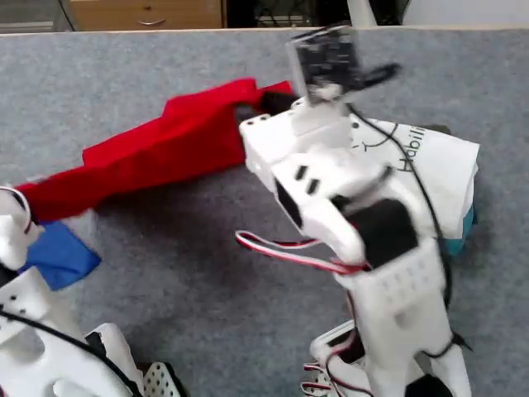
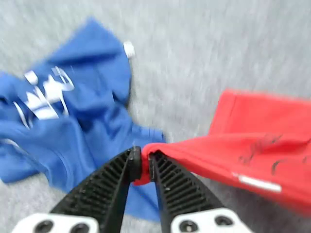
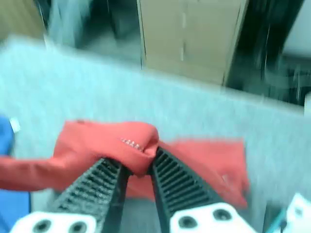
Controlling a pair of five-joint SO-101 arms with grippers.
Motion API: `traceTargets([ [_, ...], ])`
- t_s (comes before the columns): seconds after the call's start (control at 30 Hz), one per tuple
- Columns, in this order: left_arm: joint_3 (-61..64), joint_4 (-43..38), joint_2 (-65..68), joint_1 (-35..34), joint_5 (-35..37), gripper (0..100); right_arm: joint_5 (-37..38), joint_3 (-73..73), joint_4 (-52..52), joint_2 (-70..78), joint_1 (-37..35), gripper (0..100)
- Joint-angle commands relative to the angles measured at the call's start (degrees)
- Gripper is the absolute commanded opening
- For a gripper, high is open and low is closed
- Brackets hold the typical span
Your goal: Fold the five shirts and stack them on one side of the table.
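The left fingers (image 2: pixel 121 174) are closed almost to touching on a thin corner of the red shirt (image 2: pixel 252 145), with only a small fold of hem between the tips. That is the first weak spot. So little cloth is caught that a hard pull from the other end could, I judge, draw the corner out. That side would then drop onto the blue shirt (image 2: pixel 73 111), which lies crumpled on the table (image 2: pixel 204 43) directly below. The blue shirt sits so near the left fingers that if they dip to lay the red one down, they may snag it or drag it along, tangling the two.

Between the arms, seen from above, the red shirt (image 1: pixel 157 157) runs as a long, partly bunched band from the lower left towards the middle of the table. It looks narrow and twisted rather than spread flat, so a fold made from this shape would probably come out crooked.

The right fingers (image 3: pixel 165 174) are clamped shut on a thicker gather of the red cloth, a bunched ridge with stitching showing at the pinch. This hold looks firmer, yet more than one layer may be caught, which would hinder the shirt from opening out when it is laid down.

Farthest right, a white shirt (image 1: pixel 438 174) lies folded on top of a teal cloth (image 1: pixel 457 240), right beneath the right arm (image 1: pixel 355 215). The arm's body and cables (image 1: pixel 281 248) hang close over this pile, so a low swing could push it askew.
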Motion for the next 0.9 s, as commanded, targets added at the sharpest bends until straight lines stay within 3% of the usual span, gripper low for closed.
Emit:
traceTargets([
  [0.0, -14.9, 4.4, -0.53, -0.22, 1.14, 3, 0.35, -12.26, -0.09, -1.98, 0.88, 1.3],
  [0.2, -39.43, 15.74, -0.53, -0.84, 1.14, 3, 0.0, -34.59, 0.18, -0.13, 6.59, 1.3],
  [0.4, -59.47, 24.44, -0.44, -0.4, 1.14, 3, -5.71, -54.64, 0.53, 4.44, 14.07, 1.3],
  [0.5, -63.16, 27.08, -0.53, -0.31, 1.05, 3, -5.89, -57.19, 2.99, 6.99, 14.07, 1.3],
  [0.6, -58.42, 26.37, -0.09, -0.22, 1.14, 3, -5.54, -52.26, 5.89, 12.09, 13.1, 1.3],
  [0.73, -35.21, 11.34, 4.31, 1.45, 2.99, 3, -1.76, -38.29, 4.75, 23.6, 11.96, 1.3],
  [0.87, -7.96, -22.24, 12.57, 8.22, 3.96, 3, -1.14, -28.09, -9.41, 36.26, 10.37, 1.4],
])
